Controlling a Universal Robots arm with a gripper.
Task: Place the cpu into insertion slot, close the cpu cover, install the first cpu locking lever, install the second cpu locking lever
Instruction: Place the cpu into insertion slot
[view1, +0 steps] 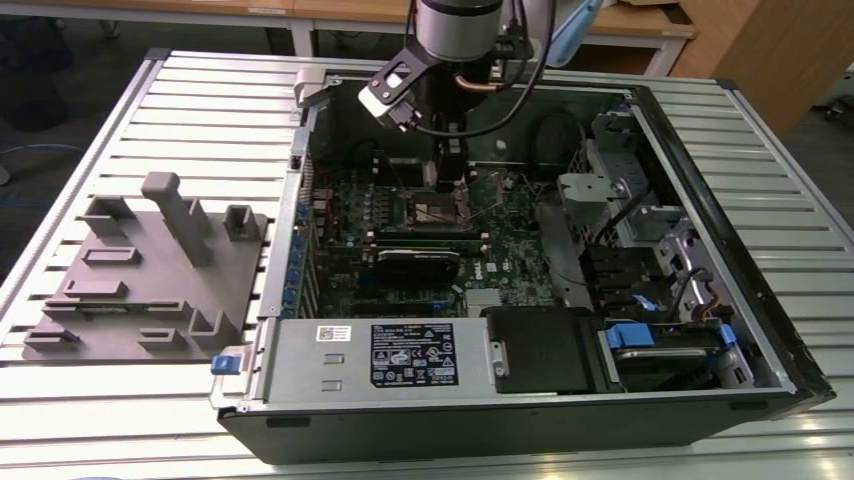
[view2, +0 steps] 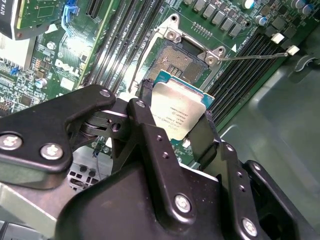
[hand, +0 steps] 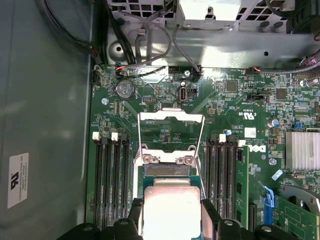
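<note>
My gripper (view2: 177, 112) is shut on the cpu (view2: 179, 111), a silvery square chip pinched on two opposite edges by the black fingers (view2: 145, 125). It hangs tilted just above the insertion slot (view2: 175, 57), whose dark pin field lies bare. In the first wrist view the cpu (hand: 170, 210) covers most of the insertion slot (hand: 166, 170), between the gripper (hand: 171, 212) fingers. The cpu cover (hand: 171, 116) stands swung open beyond the socket. A thin locking lever (view2: 255, 55) sticks out sideways, unlatched. In the exterior view the gripper (view1: 450, 185) reaches down over the insertion slot (view1: 434, 210).
The green motherboard (view1: 400, 270) lies in an open computer case (view1: 534, 420) on a slatted table. Black memory slots (hand: 112, 185) flank the socket on both sides. A finned heatsink (hand: 302, 150), cables (hand: 145, 70) and a grey fixture block (view1: 147, 270) are nearby.
</note>
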